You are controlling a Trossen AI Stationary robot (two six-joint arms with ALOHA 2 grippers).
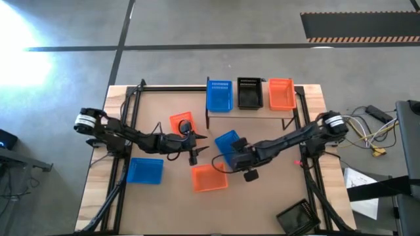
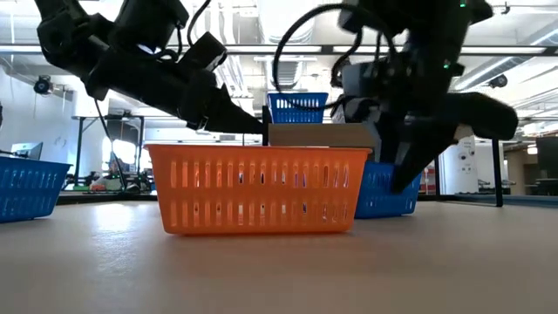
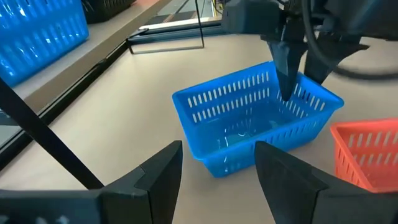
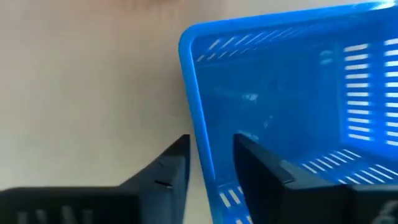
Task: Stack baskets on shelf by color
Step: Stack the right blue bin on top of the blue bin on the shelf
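A blue basket [image 1: 226, 141] stands on the table in front of the shelf [image 1: 264, 109]. My right gripper [image 1: 240, 156] comes down on the end of it nearest the right arm, closing on its wall. My left gripper [image 1: 195, 149] hovers open just left of that basket and looks at it [image 3: 249, 121] in the left wrist view, touching nothing. On the shelf stand a blue basket [image 1: 220, 96], a black one [image 1: 249, 92] and an orange one [image 1: 282, 94], each on its bottom. My right gripper [image 4: 211, 158] is closing on the blue basket's short end wall [image 4: 198, 124], close to a corner. One finger [image 4: 264, 171] is inside the basket and the other [image 4: 168, 168] outside. The fingers point down from above. The basket sits upright with its bottom on the table [image 3: 261, 155].
More baskets lie on the table: orange [image 1: 181, 122] under the left arm, blue [image 1: 145, 170] near the left edge, orange [image 1: 209, 177] in front of both grippers, black [image 1: 298, 219] at the near right corner. Black frame rails run along both table sides.
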